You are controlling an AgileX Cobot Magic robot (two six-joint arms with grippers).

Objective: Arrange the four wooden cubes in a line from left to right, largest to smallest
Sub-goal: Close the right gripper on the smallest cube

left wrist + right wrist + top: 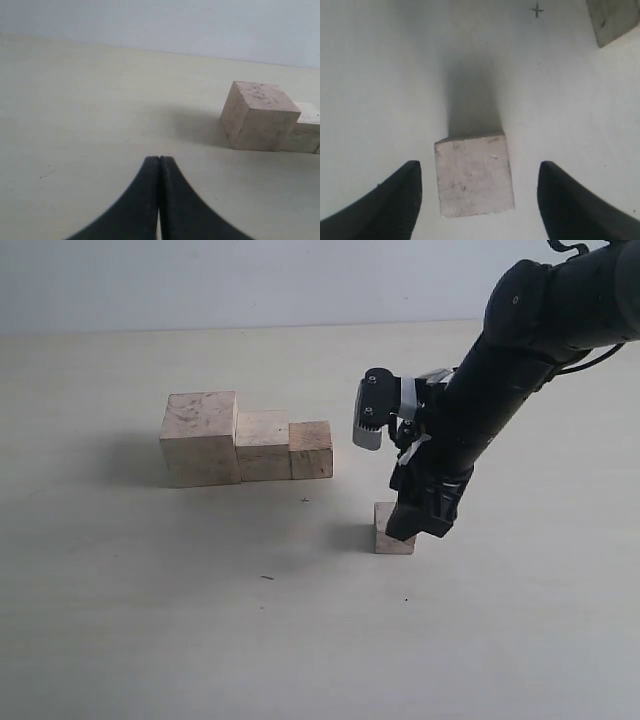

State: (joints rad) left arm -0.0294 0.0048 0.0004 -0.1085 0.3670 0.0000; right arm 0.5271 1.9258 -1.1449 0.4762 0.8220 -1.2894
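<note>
Three of the four wooden cubes stand touching in a row: the largest cube [200,435] on the left, a medium cube [263,443], then a smaller cube [311,448]. The smallest cube [385,531] sits apart, nearer the front and to the right. My right gripper [410,528] is lowered over it and is open. In the right wrist view the smallest cube [474,172] lies between the fingers with a gap on each side. My left gripper [159,158] is shut on nothing, high over the table, facing the largest cube [257,115]; it is out of the exterior view.
The pale table [150,620] carries only a few dark specks [267,577]. A small cross mark [537,10] and the corner of a row cube [612,20] show beyond the smallest cube. A white wall [200,280] bounds the back.
</note>
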